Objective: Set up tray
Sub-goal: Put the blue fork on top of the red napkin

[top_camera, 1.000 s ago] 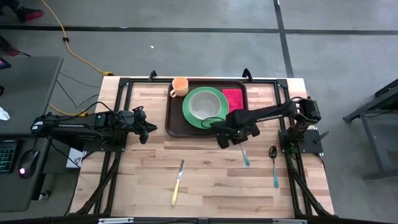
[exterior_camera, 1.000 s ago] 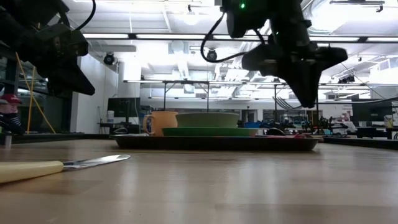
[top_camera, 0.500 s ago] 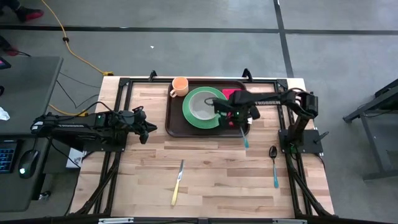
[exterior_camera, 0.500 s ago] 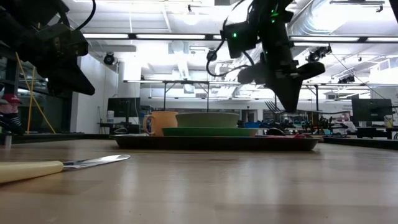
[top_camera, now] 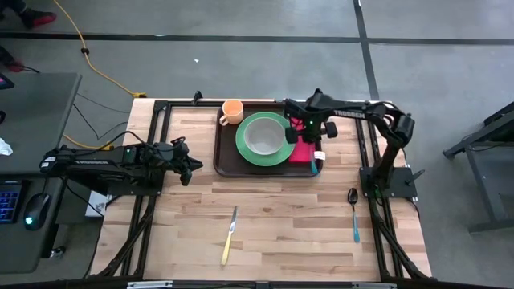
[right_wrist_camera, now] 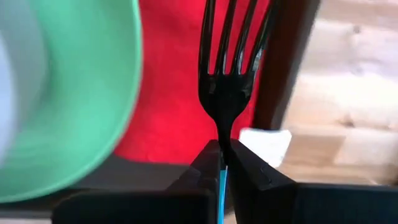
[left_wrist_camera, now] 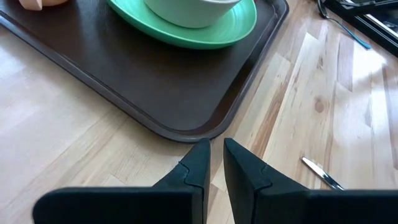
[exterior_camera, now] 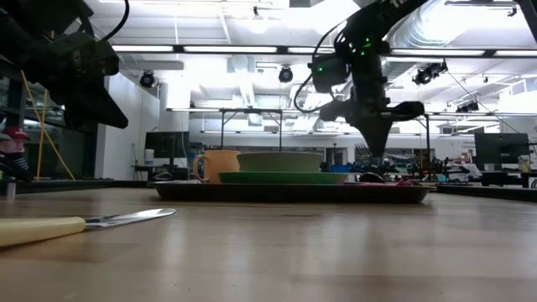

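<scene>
Right tool [top_camera: 308,138] is clamped on a black-tined fork with a light blue handle [right_wrist_camera: 227,56], the dark fingers pinched tight on the neck just below the tines. It hangs over the right end of the large dark brown rectangular plastic tray [top_camera: 227,160], directly above the small red napkin [top_camera: 303,150] that lies there. In the high view the blue handle shows near the tray's front right rim, beside the napkin; whether the fork touches the napkin is hard to tell from these angles. In the right wrist view the tines stand over the red cloth, with the round green plate [right_wrist_camera: 87,93] to one side and the tray's dark rim and pale wood to the other.

That tray sits at the back middle of the light wooden slatted table [top_camera: 265,233], under and around the right tool. On it, the green plate carries a white bowl [top_camera: 264,137], and an orange mug [top_camera: 232,111] stands at the tray's back left corner.

Left tool [top_camera: 184,167] waits above the table left of the tray, well apart from it, its fingers [left_wrist_camera: 198,169] close together with a narrow gap and nothing between them.

A yellow-handled knife [top_camera: 230,236] lies on the table in front, and a dark spoon with a blue handle [top_camera: 354,213] lies to the right.
</scene>
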